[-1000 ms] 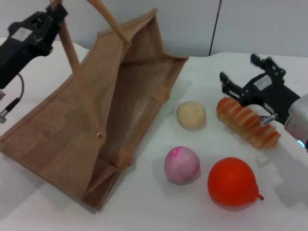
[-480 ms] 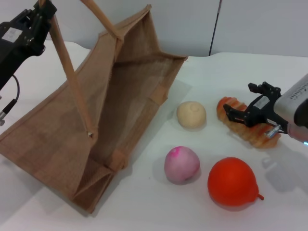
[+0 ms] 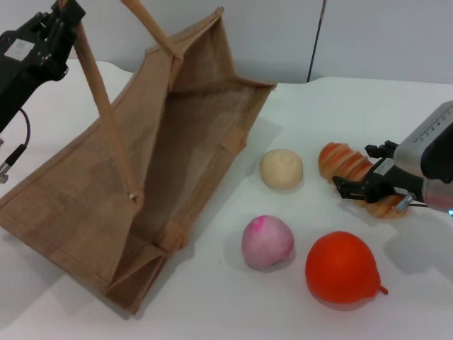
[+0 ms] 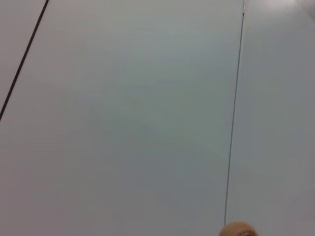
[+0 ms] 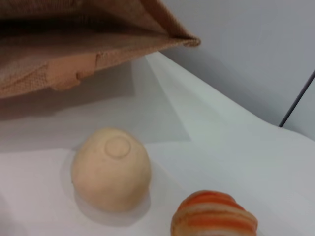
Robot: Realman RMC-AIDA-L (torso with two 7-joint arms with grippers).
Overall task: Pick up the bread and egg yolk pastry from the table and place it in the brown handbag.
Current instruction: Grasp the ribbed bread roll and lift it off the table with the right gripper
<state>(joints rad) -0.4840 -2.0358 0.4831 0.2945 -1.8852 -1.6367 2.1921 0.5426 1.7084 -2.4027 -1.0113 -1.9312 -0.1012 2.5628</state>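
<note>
Straddling one bread (image 3: 352, 172), right gripper (image 3: 365, 183) seemingly open

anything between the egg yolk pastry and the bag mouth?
Nothing: in the head view only bare white table separates the egg yolk pastry from the brown handbag. The right wrist view shows the same open stretch.

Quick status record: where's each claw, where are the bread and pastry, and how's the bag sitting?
right claw: down at the bread, fingers straddling its near half, not shut
left claw: raised, holding up a strap of the brown handbag
bread: on the table, not lifted
egg yolk pastry: on the table between bag and bread, untouched
brown handbag: tilted, mouth open toward the foods
other items: pink-topped ball, orange-red fruit
</note>
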